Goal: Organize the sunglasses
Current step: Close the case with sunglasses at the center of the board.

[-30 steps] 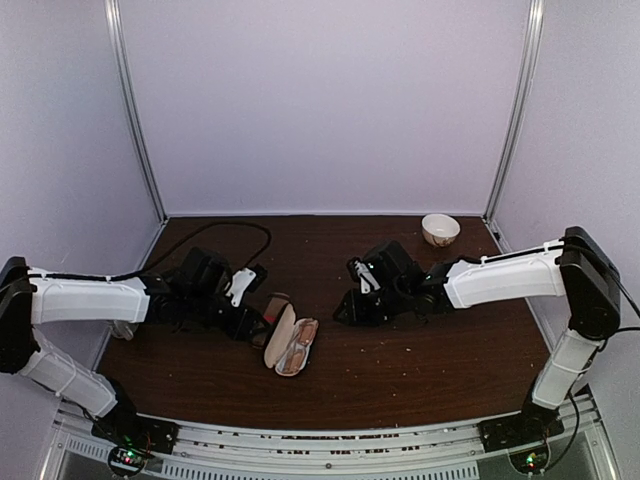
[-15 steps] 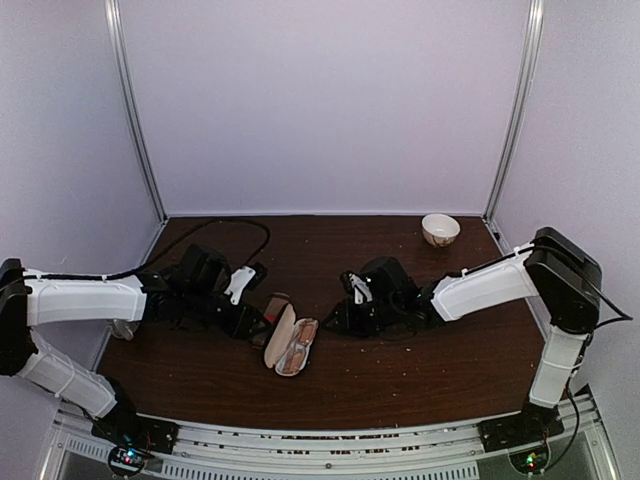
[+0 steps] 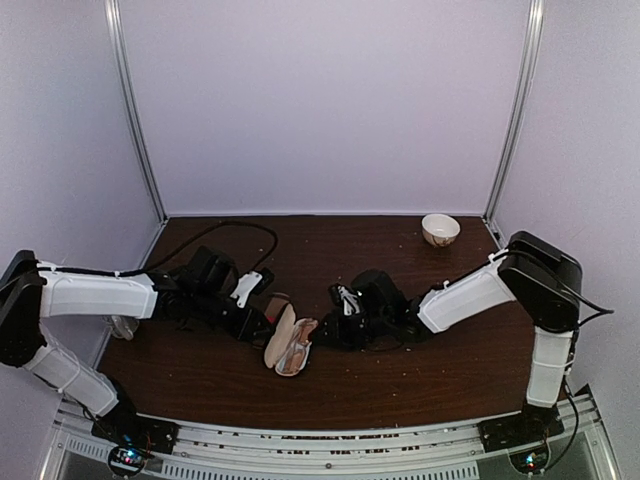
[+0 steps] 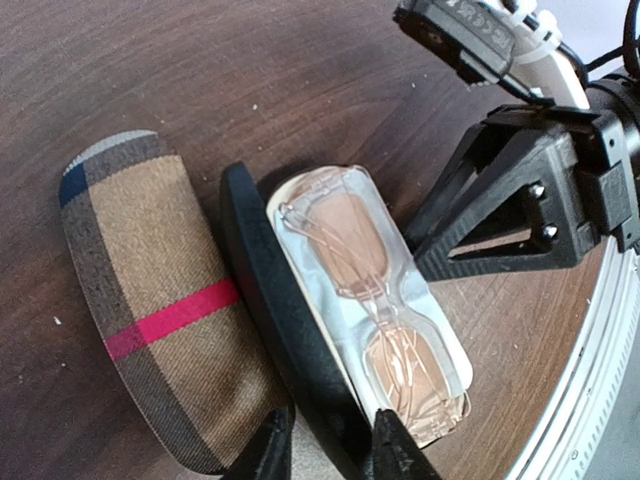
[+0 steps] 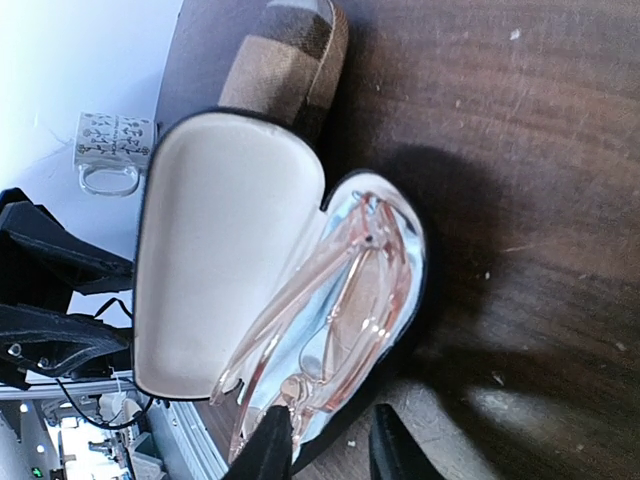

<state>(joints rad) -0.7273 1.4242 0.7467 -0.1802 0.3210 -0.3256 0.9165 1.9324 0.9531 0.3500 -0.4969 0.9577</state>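
A pair of sunglasses (image 4: 385, 300) with pinkish clear frames lies folded in the base of an open black case (image 3: 285, 340). The case's cream-lined lid (image 5: 220, 250) stands up on the left side. My left gripper (image 4: 332, 455) straddles the lid's black edge (image 4: 285, 320), fingers closed on it. My right gripper (image 5: 330, 450) is open at the near end of the case base. One fingertip (image 5: 270, 445) is beside the sunglasses' (image 5: 340, 320) end and the other rests over the table. From above, the grippers (image 3: 258, 322) (image 3: 335, 328) flank the case.
A brown plaid case with a red stripe (image 4: 150, 300) lies just left of the black case, touching its lid. A white mug (image 3: 122, 327) sits under the left arm. A small bowl (image 3: 440, 229) stands at the back right. A black cable (image 3: 230, 228) loops at the back left.
My right gripper has moved left and nearer, up to the case's right side. My left gripper has edged right with the lid and narrowed its jaws.
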